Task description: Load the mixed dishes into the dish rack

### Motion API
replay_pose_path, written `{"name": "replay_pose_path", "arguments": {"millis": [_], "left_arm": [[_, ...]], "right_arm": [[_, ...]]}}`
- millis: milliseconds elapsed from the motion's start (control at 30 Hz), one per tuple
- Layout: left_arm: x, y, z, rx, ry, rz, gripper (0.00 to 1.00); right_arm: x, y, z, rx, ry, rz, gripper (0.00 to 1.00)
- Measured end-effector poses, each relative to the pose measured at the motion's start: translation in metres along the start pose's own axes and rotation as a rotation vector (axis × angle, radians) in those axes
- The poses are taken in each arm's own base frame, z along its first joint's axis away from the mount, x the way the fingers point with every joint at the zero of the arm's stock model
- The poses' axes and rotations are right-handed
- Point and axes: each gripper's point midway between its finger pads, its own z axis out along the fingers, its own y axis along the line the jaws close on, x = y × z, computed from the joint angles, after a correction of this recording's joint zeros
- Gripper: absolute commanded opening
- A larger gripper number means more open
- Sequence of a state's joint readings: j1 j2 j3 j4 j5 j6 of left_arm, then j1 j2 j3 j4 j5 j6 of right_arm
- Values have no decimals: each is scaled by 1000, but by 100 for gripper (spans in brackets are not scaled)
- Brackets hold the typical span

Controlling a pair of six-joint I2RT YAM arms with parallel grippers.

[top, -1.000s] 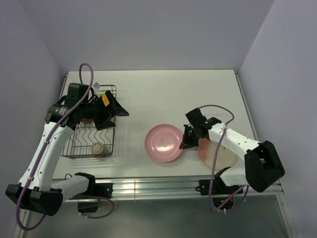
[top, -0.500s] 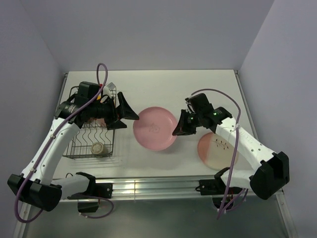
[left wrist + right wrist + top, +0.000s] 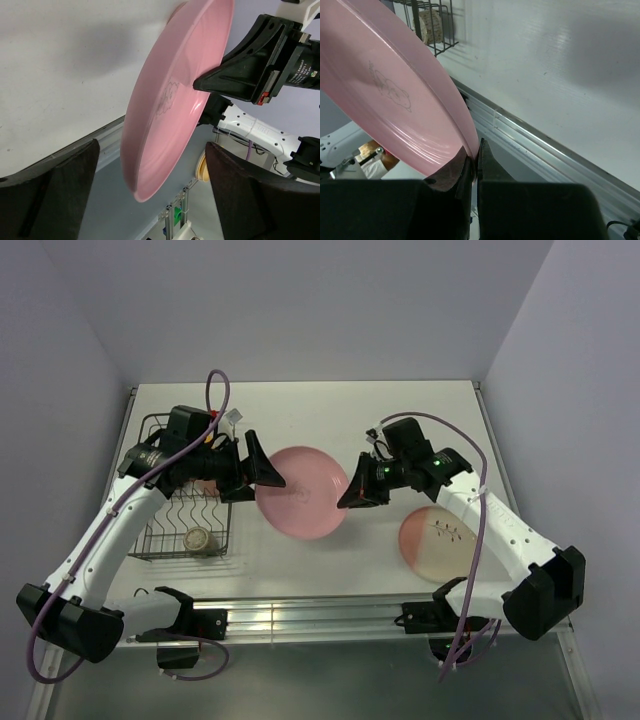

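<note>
- The pink plate (image 3: 302, 492) is up off the worktop (image 3: 330, 405), hanging tilted in mid-air between the two arms, just right of the dish rack (image 3: 150, 540).
- The right pincer (image 3: 472, 156) is clamped on the plate's rim, a thin pinch on one edge carrying the whole dish.
- The left pincer (image 3: 152, 150) is spread wide, its fingers (image 3: 50, 190) on either side of the opposite edge and touching nothing. This looks like a handover about to happen.
- Biggest danger: the right lets go before the left has bitten. With nothing under it, the plate drops to the worktop.
- Second: that rim pinch is off-centre, so any nudge from a closing left finger could swing the plate or pull it out.
- Third: a glossy, curved rim, and a shallow left bite may slide off.
- Further on, the small speckled beige cup (image 3: 197, 539) already sits in the rack's near end, so a careless lowering could knock it.
- The pink-and-cream plate (image 3: 440, 545) lies flat on the worktop under the right arm.
</note>
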State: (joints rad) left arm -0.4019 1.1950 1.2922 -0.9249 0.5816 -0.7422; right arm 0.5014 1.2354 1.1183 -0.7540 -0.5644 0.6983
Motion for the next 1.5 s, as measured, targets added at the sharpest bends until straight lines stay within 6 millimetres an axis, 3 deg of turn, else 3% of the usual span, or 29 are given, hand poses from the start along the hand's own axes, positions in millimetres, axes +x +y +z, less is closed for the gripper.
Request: {"name": "replay_pose_path", "arguments": {"millis": [400,467,600,700,733,833,933,1200,1433,1500], "left_arm": [[1,-27,-13,131,-31,46,60],[2,-27,-16,133,-43,44,49],[1,-19,-18,97,-65,41,0],[-3,4,-16,-13,-98,22,0],[-4,10,-16,-41,-107,20,0],[0,12,-18,-65,-98,2,0],[-2,0,-27,-59,-119,22,0],[-22,-19,-79,-118,-334,87,0],[-31,-12,-116,-223,-507,71,0],[-34,5,-132,-319,-584,37,0]], "right_arm": [[0,15,12,-92,62,10,0],[-1,17,14,-107,74,9,0],[-1,21,17,-130,94,5,0],[-5,27,14,-135,89,-11,10],[-6,29,13,-130,85,-16,27],[-14,39,12,-134,65,-56,57],[-25,50,12,-134,36,-107,74],[-52,73,-3,-134,-77,-183,78],[-64,83,-15,-159,-147,-208,78],[-72,78,-21,-146,-180,-207,77]]}}
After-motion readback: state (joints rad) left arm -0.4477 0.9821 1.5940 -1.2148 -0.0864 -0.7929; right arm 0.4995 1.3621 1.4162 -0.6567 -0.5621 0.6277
